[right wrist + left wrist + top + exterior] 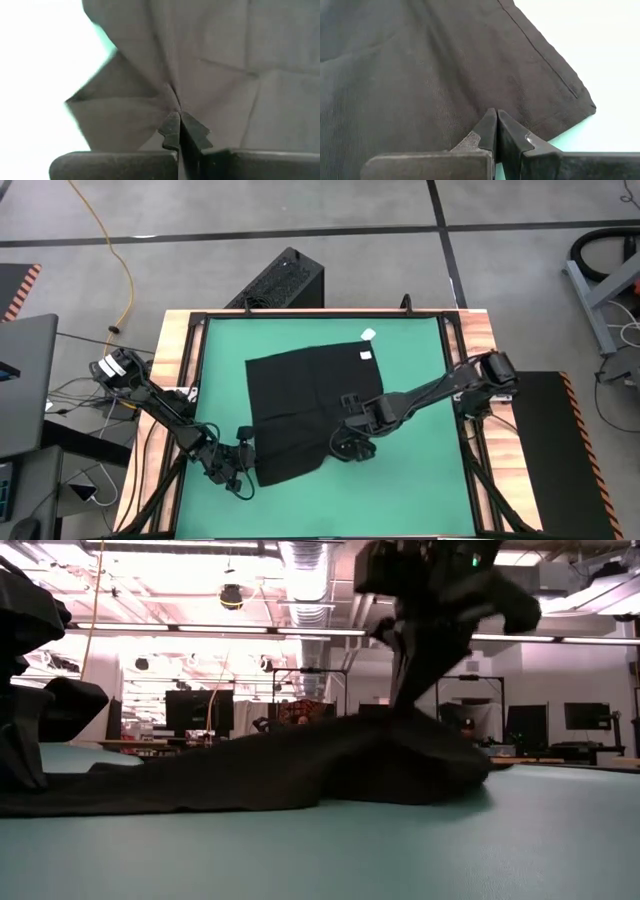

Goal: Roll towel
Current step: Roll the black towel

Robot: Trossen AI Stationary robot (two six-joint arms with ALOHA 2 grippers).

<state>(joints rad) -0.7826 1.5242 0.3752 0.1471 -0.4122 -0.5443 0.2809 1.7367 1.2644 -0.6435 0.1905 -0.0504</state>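
Note:
The black towel (300, 410) lies spread on the green table top (420, 480), with a small white tag (366, 355) at its far right corner. My left gripper (245, 458) is shut, its tips on the towel's left side near the near left corner (592, 106). My right gripper (350, 448) is shut on the towel's near right part. In the low view the cloth rises there in a hump (400, 745) up to the fingers, while the rest lies flat. My left gripper rests its shut fingertips (490, 120) on the towel just inside its edge (540, 132), slanting down from the table's left. The cloth around them lies flat and unwrinkled; whether any is caught between the fingers I cannot tell. My right gripper pinches a gathered bunch of cloth (175, 97) between its two fingers, near the towel's near right corner. The fingers slant down from above. Creases fan out from the pinch, and the cloth there is raised off the table while the rest stays down.
A small white scrap (368, 335) lies on the green top just beyond the towel's far right corner. A black ribbed box (285, 280) stands on the floor past the far edge. Black rails (185, 360) frame the table; bare green shows near and right of the towel.

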